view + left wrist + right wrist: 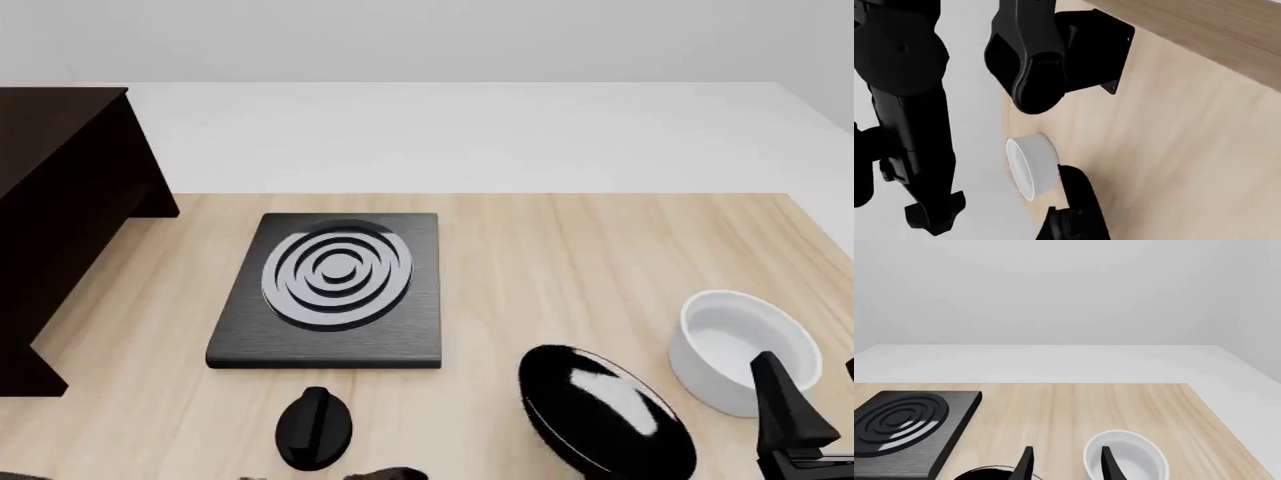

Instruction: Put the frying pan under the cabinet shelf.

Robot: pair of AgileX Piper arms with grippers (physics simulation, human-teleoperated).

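Note:
The frying pan point(603, 415) shows as a glossy black oval with a white glare near the table's front, right of centre. Its handle is hidden, and only its rim point(987, 474) shows in the right wrist view. My left gripper holds it. My right gripper point(807, 375) is open at the front right, just in front of a white bowl point(741, 345). Through its fingers point(1067, 456) I see the bowl's left rim, and the pan lies just outside the left finger. The dark brown cabinet shelf point(60, 210) stands at the far left. My left gripper's fingers show at the bottom of the left wrist view.
A black stove plate point(334, 290) with grey rings lies mid-table between cabinet and pan. A small black knob point(316, 428) sits in front of it. The left wrist view holds black arm links point(907, 100) and the bowl point(1031, 167) near a table edge.

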